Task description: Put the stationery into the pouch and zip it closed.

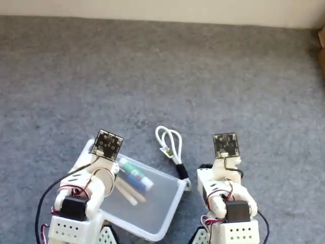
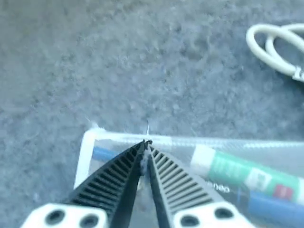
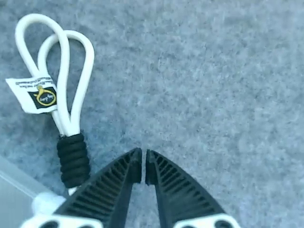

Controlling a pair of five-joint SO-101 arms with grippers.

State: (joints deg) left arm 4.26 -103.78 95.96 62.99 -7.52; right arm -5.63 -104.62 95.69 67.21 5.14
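Note:
A clear plastic pouch (image 1: 152, 213) lies on the grey carpet at the front, under the left arm (image 1: 84, 198). Inside it are a green and white glue stick (image 1: 136, 174) (image 2: 237, 171), two wooden sticks (image 1: 129, 193) and a blue pen (image 2: 107, 154). My left gripper (image 2: 145, 143) is shut, and its tips meet right at the pouch's zip edge (image 2: 213, 142). I cannot tell if anything thin is pinched there. My right gripper (image 3: 143, 156) is shut above bare carpet, beside the black wrap (image 3: 72, 159) of a white cord.
The looped white cord (image 1: 169, 140) (image 3: 61, 71) carries a paper tag (image 3: 35, 92) and lies between the two arms, ending at the pouch's far right corner (image 3: 14, 194). Open carpet stretches beyond both arms to a pale wall (image 1: 162, 7).

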